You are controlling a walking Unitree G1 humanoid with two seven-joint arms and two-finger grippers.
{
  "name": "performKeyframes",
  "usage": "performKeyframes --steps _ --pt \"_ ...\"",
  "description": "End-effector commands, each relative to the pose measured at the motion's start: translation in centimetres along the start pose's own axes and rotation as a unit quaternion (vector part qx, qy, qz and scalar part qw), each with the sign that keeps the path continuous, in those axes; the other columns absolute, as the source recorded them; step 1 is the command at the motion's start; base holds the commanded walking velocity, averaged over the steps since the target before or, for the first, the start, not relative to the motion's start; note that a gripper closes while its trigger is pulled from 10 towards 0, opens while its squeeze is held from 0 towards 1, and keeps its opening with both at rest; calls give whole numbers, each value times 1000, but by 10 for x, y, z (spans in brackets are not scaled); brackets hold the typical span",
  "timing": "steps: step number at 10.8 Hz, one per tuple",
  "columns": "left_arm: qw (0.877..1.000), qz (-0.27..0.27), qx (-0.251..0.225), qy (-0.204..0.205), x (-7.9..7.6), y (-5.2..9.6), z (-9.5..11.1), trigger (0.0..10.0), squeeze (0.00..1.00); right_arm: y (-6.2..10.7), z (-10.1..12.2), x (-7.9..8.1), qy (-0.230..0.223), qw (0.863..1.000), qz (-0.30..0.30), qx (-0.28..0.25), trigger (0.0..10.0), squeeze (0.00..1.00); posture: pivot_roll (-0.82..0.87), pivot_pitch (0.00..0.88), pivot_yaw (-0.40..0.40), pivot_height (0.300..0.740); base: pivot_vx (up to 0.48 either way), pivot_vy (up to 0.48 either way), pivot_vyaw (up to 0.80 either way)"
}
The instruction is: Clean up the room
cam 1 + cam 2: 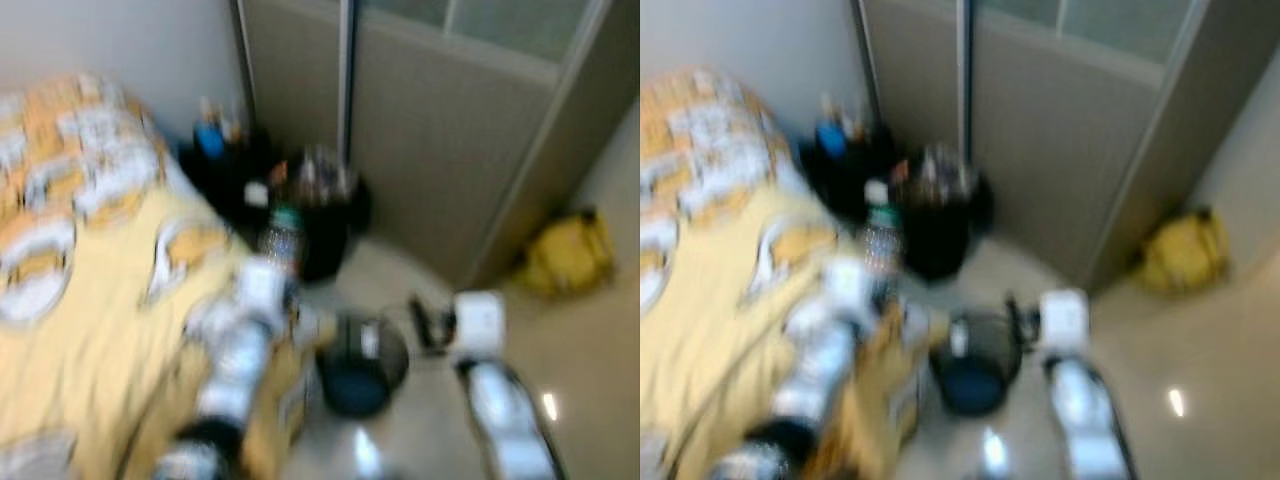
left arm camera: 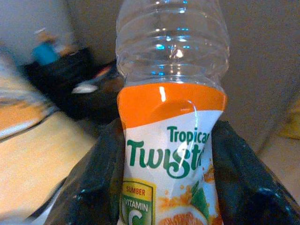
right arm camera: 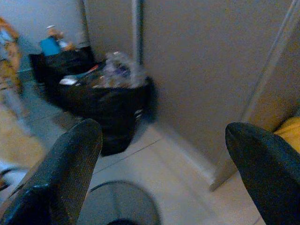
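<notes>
My left gripper (image 1: pixel 282 268) is shut on a clear plastic bottle (image 2: pixel 171 117) with an orange and white Tropicana Twister label; the bottle (image 1: pixel 282 232) stands upright over the bed's corner. Beyond it a black trash bag (image 1: pixel 322 215) full of rubbish sits against the wall, seen too in the right wrist view (image 3: pixel 108 101). My right gripper (image 1: pixel 432 325) is open, held over the floor to the right of a dark round bin (image 1: pixel 362 368); its fingers (image 3: pixel 70 164) frame the bag. The head views are blurred.
A bed with a yellow patterned cover (image 1: pixel 90 290) lies on the left. A second black bag with a blue item (image 1: pixel 210 150) stands in the corner. Grey sliding doors (image 1: pixel 440 130) run behind. A yellow bag (image 1: pixel 570 255) lies on the floor at right.
</notes>
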State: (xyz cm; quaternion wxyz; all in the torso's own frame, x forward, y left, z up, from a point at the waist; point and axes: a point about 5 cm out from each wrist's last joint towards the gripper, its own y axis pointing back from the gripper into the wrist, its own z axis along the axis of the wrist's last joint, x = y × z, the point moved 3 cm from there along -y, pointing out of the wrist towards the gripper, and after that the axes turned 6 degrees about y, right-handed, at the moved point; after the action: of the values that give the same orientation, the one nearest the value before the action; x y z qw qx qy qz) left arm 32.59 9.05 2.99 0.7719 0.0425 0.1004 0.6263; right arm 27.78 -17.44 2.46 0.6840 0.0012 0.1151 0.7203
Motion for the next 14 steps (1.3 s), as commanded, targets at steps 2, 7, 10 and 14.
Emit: performKeyframes --steps 2,7,10,14 --pt "1000 -12 -7 -11 1 -2 5 10000 0 1 4 4 1 1000 6 -10 10000 0 -142 0 34 732 0 -435 -537" --pt "981 -45 142 -120 -18 -19 -25 10000 0 29 -44 12 7 994 40 104 10000 0 -190 44 42 732 0 -87 0" --pt "989 -42 100 -103 -20 -24 -13 10000 0 57 -30 9 11 998 16 56 10000 0 -254 110 83 732 0 0 0" --pt "987 -7 127 -95 -14 -16 -30 10000 0 99 -11 26 12 999 17 36 10000 0 -296 247 109 732 0 0 0"
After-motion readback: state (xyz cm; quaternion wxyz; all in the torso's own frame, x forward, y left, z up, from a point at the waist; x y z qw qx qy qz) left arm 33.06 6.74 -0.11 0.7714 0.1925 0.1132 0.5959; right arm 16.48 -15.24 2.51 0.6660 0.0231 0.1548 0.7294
